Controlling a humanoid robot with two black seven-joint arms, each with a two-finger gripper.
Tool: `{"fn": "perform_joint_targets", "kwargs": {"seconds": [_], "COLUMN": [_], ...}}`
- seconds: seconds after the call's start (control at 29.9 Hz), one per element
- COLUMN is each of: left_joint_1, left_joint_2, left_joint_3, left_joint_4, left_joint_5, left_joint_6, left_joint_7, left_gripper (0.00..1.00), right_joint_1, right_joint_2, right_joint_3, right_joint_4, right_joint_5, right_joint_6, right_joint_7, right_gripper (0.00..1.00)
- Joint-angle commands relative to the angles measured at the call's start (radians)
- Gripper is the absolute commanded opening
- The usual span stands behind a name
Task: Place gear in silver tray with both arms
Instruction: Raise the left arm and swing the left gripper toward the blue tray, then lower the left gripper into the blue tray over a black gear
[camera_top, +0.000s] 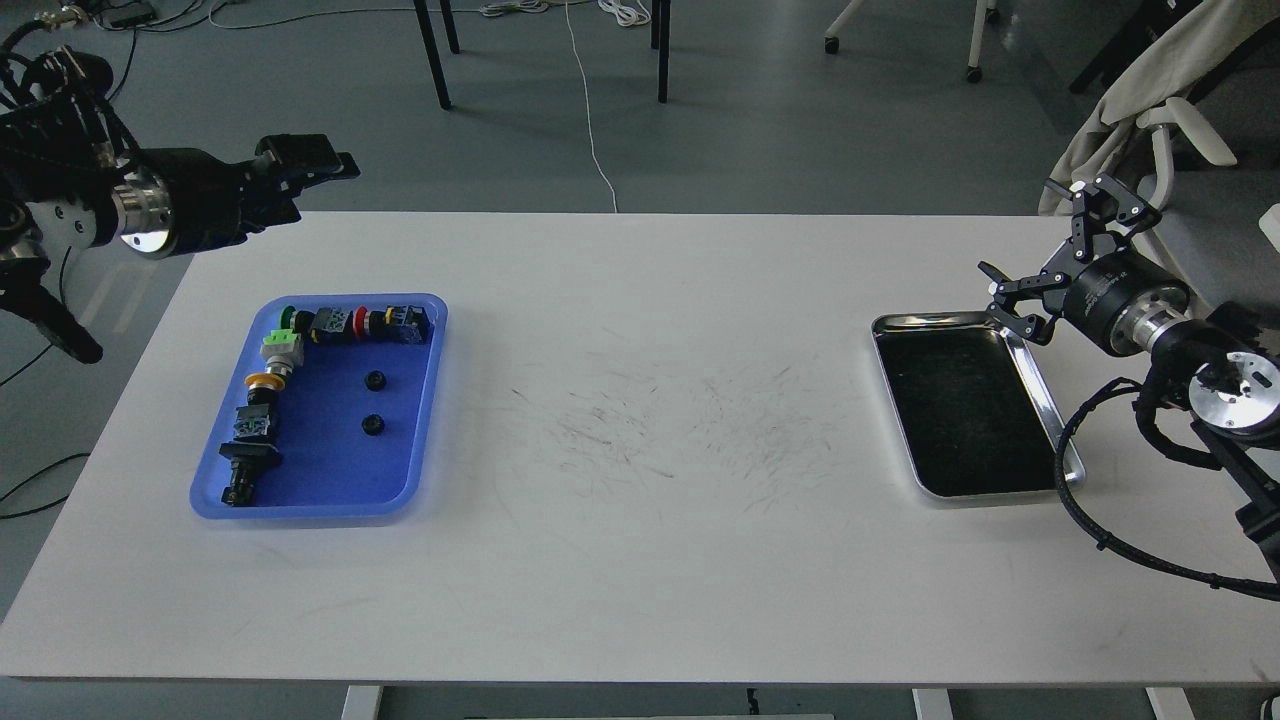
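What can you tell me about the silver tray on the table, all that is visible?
The silver tray is a shiny metal rectangle with rounded corners, a raised bright rim and a dark reflective inside. Nothing lies in it. It sits flat on the white table near the right edge, its long side running away from the camera. The right gripper, fingers spread, hovers at its far right corner; whether it touches the rim cannot be told. A black cable crosses the near right rim.
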Motion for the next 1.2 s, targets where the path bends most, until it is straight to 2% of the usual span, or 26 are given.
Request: {"fn": "perform_joint_targets", "kwargs": {"seconds": [0.0,0.2,0.37,0.47,0.57,0.67,0.77,0.84,1.0,1.17], "left_joint_1": [-0.022,-0.029,-0.007,0.008,0.028,0.031,0.044,0.057,0.135,0.168], "left_joint_2": [0.0,0.001,-0.016,-0.034,-0.043,-0.053,-0.059,-0.075,-0.117,-0.148], "left_joint_3": [0.001,0.015,0.013,0.016,0.065,0.13,0.185,0.217,0.266,0.269], "left_joint_4": [0.014,0.022,0.02,0.003,0.003,-0.007,-0.015,-0.02,-0.018,0.017], "left_joint_5": [-0.012,0.043,0.349,0.455,0.48,0.494,0.517,0.566,0.718,0.745], "left_joint_6": [0.0,0.0,0.0,0.077,0.093,0.132,0.185,0.237,0.401,0.427], "left_joint_7": [-0.075,-0.08,-0.081,-0.083,-0.086,-0.107,-0.147,-0.161,-0.161,-0.169], "left_gripper": [0.99,0.99,0.98,0.97,0.96,0.96,0.96,0.95,0.94,0.94], "right_joint_1": [-0.001,-0.002,-0.002,-0.002,-0.002,-0.002,0.0,0.0,0.0,0.0], "right_joint_2": [-0.001,-0.001,0.0,-0.001,-0.001,-0.004,-0.004,-0.004,-0.012,-0.012], "right_joint_3": [0.002,0.002,0.002,0.002,0.002,0.002,0.002,0.002,0.002,0.002], "right_joint_4": [0.0,0.001,0.002,0.003,0.003,0.003,0.005,0.005,0.005,0.005], "right_joint_5": [0.0,0.0,0.0,0.0,0.0,0.0,0.0,0.0,0.0,0.0], "right_joint_6": [0.0,0.001,0.001,0.001,0.001,0.001,0.001,0.0,0.0,0.0], "right_joint_7": [0.0,0.0,0.0,0.0,0.0,0.0,0.0,0.0,0.0,0.0], "right_gripper": [0.99,0.99,0.99,0.99,0.99,0.99,0.99,0.99,0.99,0.99]}}
